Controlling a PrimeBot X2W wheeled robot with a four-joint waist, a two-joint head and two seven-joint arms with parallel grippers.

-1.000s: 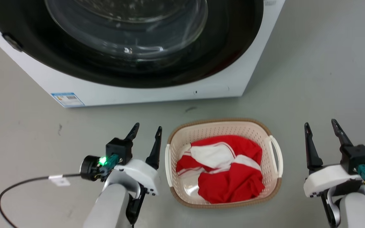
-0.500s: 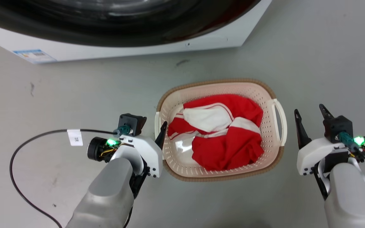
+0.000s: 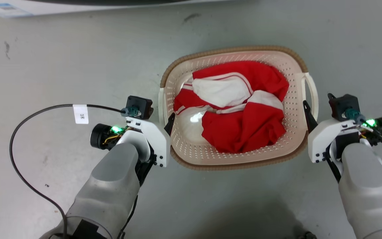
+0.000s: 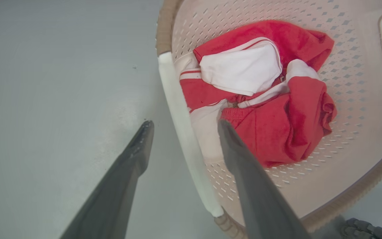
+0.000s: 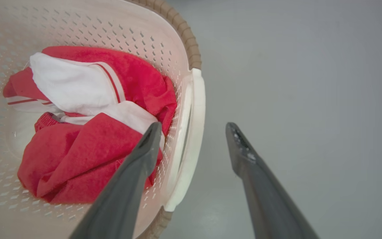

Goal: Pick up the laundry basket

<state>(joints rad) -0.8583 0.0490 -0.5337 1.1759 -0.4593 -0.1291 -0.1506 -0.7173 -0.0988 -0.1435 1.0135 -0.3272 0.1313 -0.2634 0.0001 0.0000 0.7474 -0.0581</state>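
The laundry basket [image 3: 224, 158] stands on the grey floor, cream and perforated with a brown rim, holding red and white clothes [image 3: 234, 106]. My left gripper [image 3: 159, 114] is open and straddles the basket's left white handle [image 4: 177, 109]: one finger is inside the basket, the other outside. In the left wrist view the left gripper [image 4: 185, 123] has the handle bar between its fingers, not touching. My right gripper [image 3: 317, 99] is open and straddles the right loop handle [image 5: 196, 99] the same way. In the right wrist view the right gripper [image 5: 193, 126] has that handle between its fingers.
The washing machine's white bottom edge [image 3: 78, 4] runs along the top of the head view. A black cable [image 3: 18, 139] with a white tag loops from my left wrist over the floor at the left. Bare grey floor surrounds the basket.
The head camera has tilted down, so the washing machine slid up the view. Both grippers have closed in from beside the basket and lowered over its two handles.
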